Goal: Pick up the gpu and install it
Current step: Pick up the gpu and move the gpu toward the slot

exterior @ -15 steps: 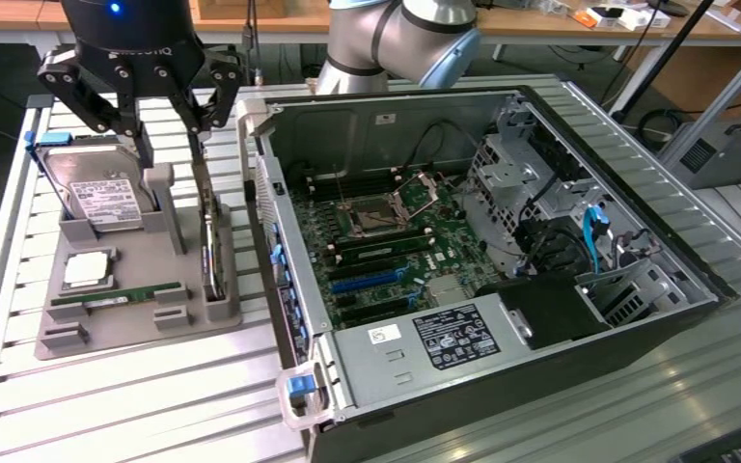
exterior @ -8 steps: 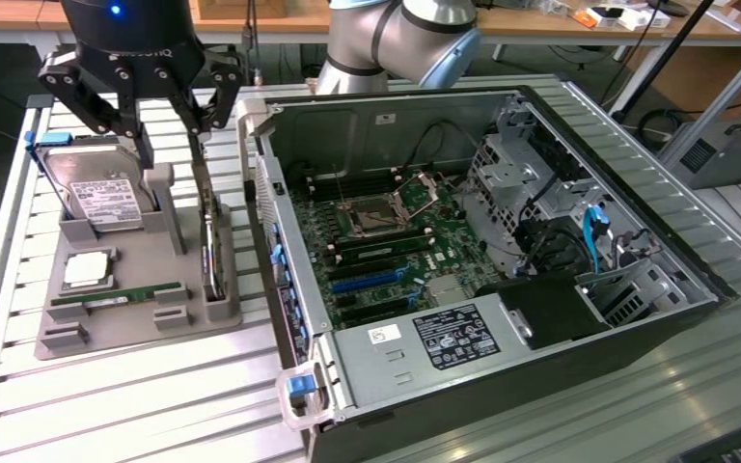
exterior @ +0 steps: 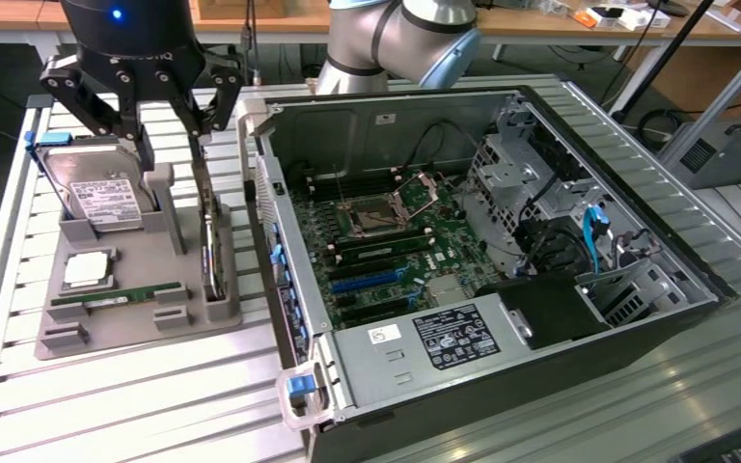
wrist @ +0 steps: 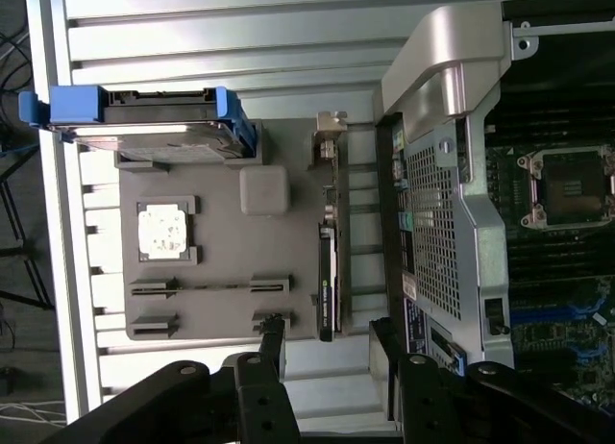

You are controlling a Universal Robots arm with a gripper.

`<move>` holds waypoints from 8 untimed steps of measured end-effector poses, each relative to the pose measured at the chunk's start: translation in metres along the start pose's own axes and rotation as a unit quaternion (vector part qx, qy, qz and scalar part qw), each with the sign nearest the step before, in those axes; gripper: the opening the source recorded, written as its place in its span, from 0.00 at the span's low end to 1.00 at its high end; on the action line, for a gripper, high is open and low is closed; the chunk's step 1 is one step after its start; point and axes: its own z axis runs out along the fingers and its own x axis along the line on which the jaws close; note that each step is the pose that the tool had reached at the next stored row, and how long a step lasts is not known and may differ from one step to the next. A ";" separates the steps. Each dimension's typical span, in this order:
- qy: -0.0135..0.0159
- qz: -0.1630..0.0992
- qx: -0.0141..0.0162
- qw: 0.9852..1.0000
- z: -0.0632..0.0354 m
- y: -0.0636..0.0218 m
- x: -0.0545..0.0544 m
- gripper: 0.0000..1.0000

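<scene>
The gripper (exterior: pixel 171 140) is seen hanging above the grey tray (exterior: pixel 139 333), its fingers spread wide apart with nothing between them. The graphics card (exterior: pixel 212 253) is stood on edge in a slot along the tray's side on the exterior view's right, below the fingers and untouched. Just beside it, further right, the wall of the open computer case (exterior: pixel 679 328) is found. A hard drive (exterior: pixel 97 198), a processor chip (exterior: pixel 88 272) and a memory stick (exterior: pixel 120 294) are kept on the tray to the card's left.
</scene>
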 end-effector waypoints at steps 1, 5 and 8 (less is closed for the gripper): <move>0.000 0.000 0.000 1.000 0.0002 0.0000 0.000 0.48; 0.000 0.000 0.000 1.000 0.0027 -0.0002 0.000 0.48; 0.000 0.000 0.000 1.000 0.0041 -0.0002 0.000 0.48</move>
